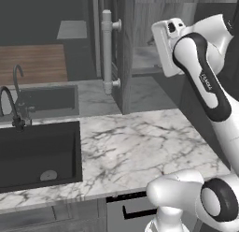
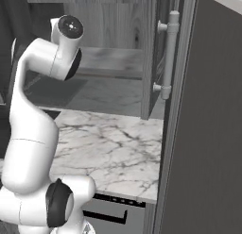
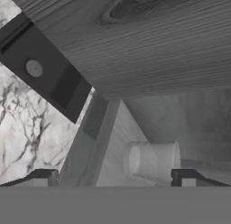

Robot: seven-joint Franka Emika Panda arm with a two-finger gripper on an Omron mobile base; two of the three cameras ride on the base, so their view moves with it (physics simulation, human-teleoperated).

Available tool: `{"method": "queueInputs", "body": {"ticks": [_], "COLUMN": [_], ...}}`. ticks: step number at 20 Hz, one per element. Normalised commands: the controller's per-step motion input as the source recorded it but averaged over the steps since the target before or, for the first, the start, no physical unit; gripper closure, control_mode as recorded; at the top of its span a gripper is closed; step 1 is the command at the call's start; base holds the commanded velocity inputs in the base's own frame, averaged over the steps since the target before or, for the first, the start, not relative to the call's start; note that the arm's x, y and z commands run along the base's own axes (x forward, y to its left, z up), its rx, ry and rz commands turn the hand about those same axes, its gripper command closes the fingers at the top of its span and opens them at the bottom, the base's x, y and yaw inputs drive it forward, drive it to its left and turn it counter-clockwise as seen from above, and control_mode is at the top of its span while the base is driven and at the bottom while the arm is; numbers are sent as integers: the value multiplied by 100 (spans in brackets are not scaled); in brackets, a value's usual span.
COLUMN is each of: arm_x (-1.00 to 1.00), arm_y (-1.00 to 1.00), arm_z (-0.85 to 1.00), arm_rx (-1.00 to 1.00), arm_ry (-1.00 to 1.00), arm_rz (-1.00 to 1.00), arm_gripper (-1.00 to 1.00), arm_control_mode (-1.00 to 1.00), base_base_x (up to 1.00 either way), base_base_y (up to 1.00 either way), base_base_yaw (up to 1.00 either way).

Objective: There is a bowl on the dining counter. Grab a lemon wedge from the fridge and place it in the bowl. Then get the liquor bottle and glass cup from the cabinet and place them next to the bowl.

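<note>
- The glass cup (image 3: 152,161) lies ahead of me in my hand view, a pale clear tumbler sitting on the grey shelf (image 3: 113,155) inside the cabinet (image 3: 149,51), rolled sideways only because my camera is rolled.
- My fingers (image 3: 118,178) are spread as wide as they go and hold nothing; one tip shows either side of the cup, short of it.
- Step in hand, as I judge it: fetching the cup out of the cabinet. Next I need to push forward until the cup sits between the tips, then close gently on its wall.
- The liquor bottle: I can't make one out on the shelf from here.
- Outward now: the cabinet door with its pale bar handle (image 1: 107,51) stands open above the marble table (image 1: 140,142).
- Left of that, the dark sink (image 1: 39,154) holds just its drain.
</note>
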Motion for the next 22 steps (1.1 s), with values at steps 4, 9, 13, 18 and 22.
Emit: {"method": "queueInputs", "body": {"ticks": [4, 9, 13, 18, 22], "arm_x": [51, 30, 13, 20, 23], "arm_y": [14, 10, 10, 13, 9], "arm_z": [-12, 0, 0, 0, 0], "arm_rx": [-5, -6, -8, -6, -3], "arm_ry": [0, -6, -9, -5, -2], "arm_rz": [1, 0, 0, 0, 0], "arm_gripper": [-100, -100, -100, -100, -100], "arm_control_mode": [-100, -100, -100, -100, -100], "base_base_x": [0, 0, 0, 0, 0], "base_base_y": [0, 0, 0, 0, 0], "base_base_yaw": [0, 0, 0, 0, 0]}}
